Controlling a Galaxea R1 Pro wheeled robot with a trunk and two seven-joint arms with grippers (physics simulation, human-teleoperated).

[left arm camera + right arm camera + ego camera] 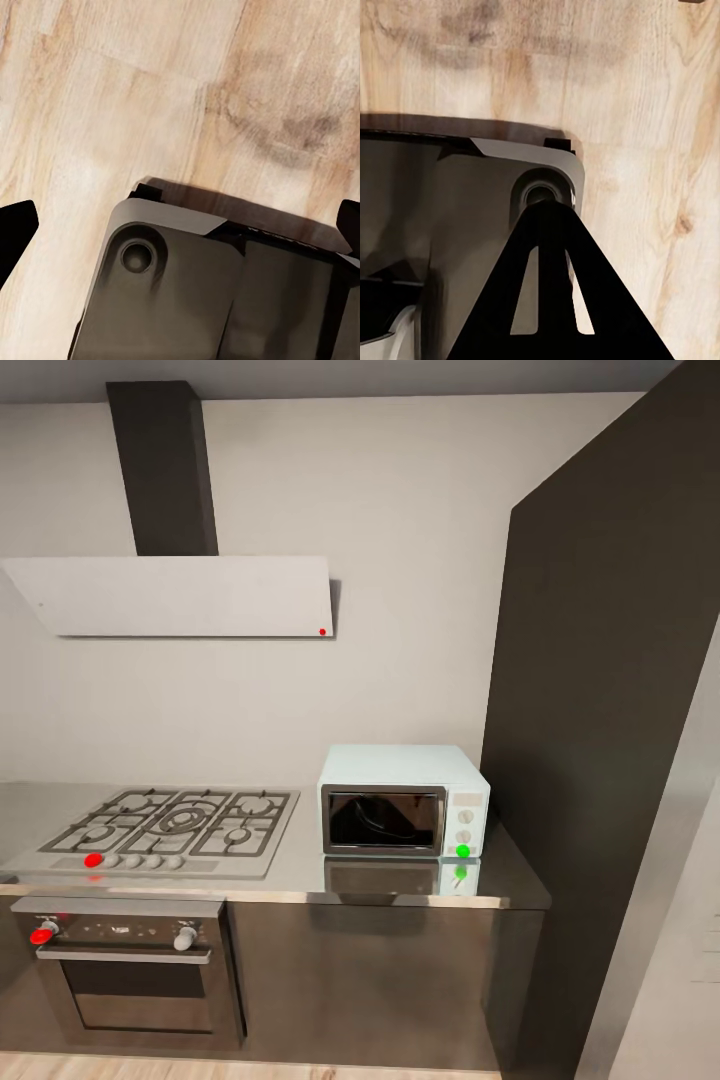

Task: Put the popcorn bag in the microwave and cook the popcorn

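Microwave (404, 801) on countertop (300, 875), door shut, green light on; gas hob (165, 830) left of it.

The gas hob (175, 828), steel with dark grates, serves as the landmark. A row of knobs runs along its front edge, the leftmost one red (93, 860). Directly below the hob sits a black-and-steel oven (130, 970) with a red knob (42, 934) at its left and a grey knob (184, 939) at its right, above a bar handle. Above the hob hangs a white flat hood (180, 596) bearing a small red dot (322, 631) at its right corner, beneath a dark chimney (163, 468). Well to the hob's right stands a tall dark panel (600, 710), perhaps a cabinet side.
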